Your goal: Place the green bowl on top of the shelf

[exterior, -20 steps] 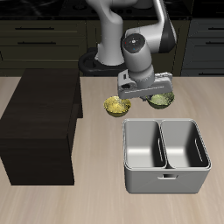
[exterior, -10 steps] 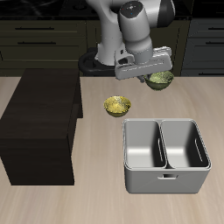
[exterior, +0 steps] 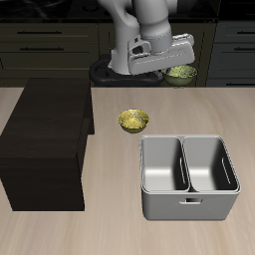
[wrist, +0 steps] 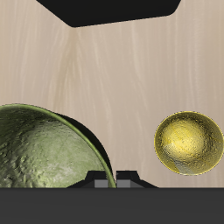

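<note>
The gripper (exterior: 180, 62) hangs high above the table (exterior: 110, 224), and the green bowl (exterior: 180, 72) hangs with it, clear of the surface. In the exterior view the bowl sits just under the gripper's body, with its rim, patterned inside and outer side showing, and it is lifted off the table. It is not over the shelf — it is off to one side of it, farther back than the yellow bowl (exterior: 133, 121) and above the strip of table in front of the robot's base.

In the wrist view the green bowl (wrist: 48, 149) fills much of the frame as a rounded olive hollow edged by a thin rim, so its inside faces the camera. Being round, it has no long axis to speak of. The fingers are closed on the bowl's rim, though the contact itself is mostly hidden by the gripper's dark housing.

The yellow bowl (wrist: 188, 143) rests upright on the table beside the shelf's back corner, apart from it. Between that bowl and the table's front edge stands a grey bin (exterior: 189, 177) with 2 compartments. The dark side of the bin (wrist: 109, 10) also shows in the wrist view.
</note>
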Robot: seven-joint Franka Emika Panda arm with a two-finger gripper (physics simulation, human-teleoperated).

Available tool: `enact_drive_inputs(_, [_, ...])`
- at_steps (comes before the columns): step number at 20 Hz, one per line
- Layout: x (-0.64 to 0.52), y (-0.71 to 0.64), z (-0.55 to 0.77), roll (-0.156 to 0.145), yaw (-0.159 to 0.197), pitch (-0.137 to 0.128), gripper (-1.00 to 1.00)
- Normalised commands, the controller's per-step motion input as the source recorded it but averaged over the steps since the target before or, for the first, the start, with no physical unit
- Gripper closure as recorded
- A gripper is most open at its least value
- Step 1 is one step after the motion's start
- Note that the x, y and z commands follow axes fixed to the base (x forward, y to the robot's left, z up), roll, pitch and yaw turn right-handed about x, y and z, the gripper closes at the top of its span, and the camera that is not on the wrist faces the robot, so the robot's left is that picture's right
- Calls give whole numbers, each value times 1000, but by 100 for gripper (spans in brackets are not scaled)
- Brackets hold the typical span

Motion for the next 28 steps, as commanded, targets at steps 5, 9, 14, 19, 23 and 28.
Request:
enact_drive_inputs(5, [-102, -113, 493, 9, -33, -51, 100])
enact_drive_inputs(9, [-192, -97, 560, -8, -11, -99, 100])
enact_drive_inputs(14, [-46, -53, 168, -9, -6, -23, 100])
enact_drive_inputs(19, [95, -198, 10, -25, 15, 5, 100])
enact_drive_inputs(23, [146, -390, 96, -54, -3, 0, 100])
enact_drive_inputs(28, [113, -423, 105, -58, -6, -10, 100])
